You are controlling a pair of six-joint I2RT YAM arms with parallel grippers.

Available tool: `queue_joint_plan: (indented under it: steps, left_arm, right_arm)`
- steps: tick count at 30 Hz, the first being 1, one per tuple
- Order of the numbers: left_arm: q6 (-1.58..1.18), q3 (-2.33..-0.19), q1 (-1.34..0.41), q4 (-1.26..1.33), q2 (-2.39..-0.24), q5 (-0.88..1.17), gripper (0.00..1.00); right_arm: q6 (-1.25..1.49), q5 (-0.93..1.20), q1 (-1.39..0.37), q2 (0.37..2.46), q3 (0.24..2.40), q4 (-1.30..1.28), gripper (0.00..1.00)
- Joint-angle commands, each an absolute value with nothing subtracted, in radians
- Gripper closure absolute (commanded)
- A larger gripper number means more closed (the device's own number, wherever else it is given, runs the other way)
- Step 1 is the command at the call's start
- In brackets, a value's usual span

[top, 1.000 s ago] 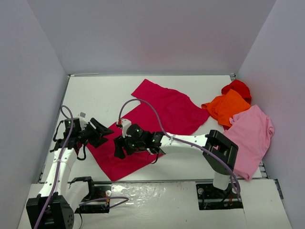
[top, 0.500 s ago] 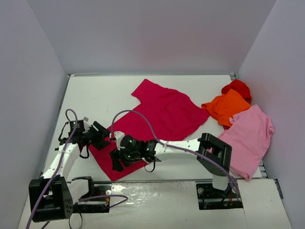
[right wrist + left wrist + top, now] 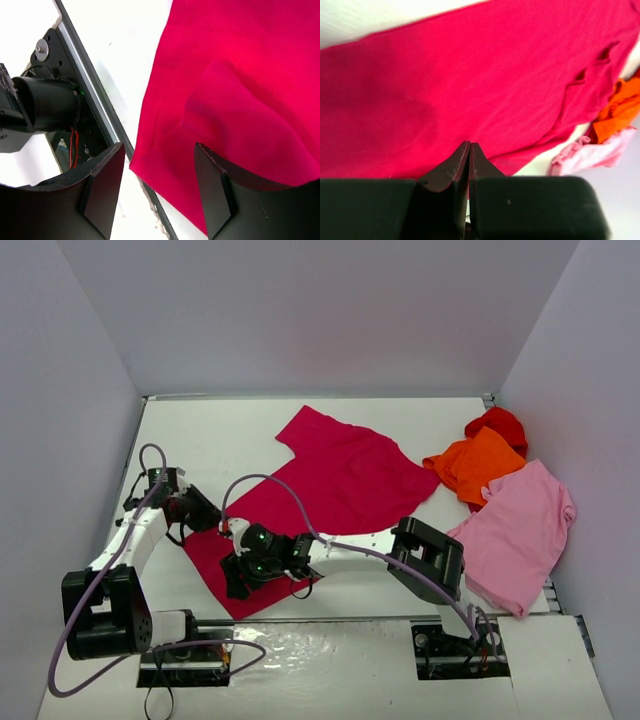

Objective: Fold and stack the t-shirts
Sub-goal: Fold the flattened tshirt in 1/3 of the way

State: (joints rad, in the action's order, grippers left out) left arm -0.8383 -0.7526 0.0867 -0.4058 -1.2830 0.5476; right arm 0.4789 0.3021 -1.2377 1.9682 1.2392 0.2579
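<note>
Crimson shirt [image 3: 345, 475] is laid flat mid-desk [image 3: 200, 435], first fold being set up. Left end effector [image 3: 470, 147] is pressed together at its left edge (cloth caught? can't tell). Right end effector [image 3: 159, 150] is held spread over the near corner, which probably needs pinching next.

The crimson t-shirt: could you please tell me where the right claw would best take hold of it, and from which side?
Grip the crimson t-shirt by its near corner, coming down from above. The cloth lies flat there, two free edges meeting with table showing beside them, and the open right claw hovers astride that corner, so a short drop should pinch it.
</note>
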Motion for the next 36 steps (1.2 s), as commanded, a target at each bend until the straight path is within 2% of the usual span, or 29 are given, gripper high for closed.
queue_joint_plan:
  steps: [1,15,19,36]
  left_arm:
    - [-0.743,-0.856,0.046,-0.551,-1.323,0.444,1.0]
    - [-0.594,-1.018,-0.117,-0.793,-1.583,0.363,1.0]
    - [-0.597,-1.025,-0.13,-0.781,-1.588,0.367,1.0]
    - [-0.581,-1.007,-0.133,-0.783,-1.56,0.383,1.0]
  right_arm:
    - [0.486,0.328,-1.238,1.966,1.301,0.325,0.46]
    - [0.491,0.306,-1.247,1.99,1.303,0.328,0.49]
    - [0.482,0.282,-1.256,2.002,1.307,0.317,0.57]
    - [0.484,-0.057,-1.302,2.051,1.372,0.212,0.59]
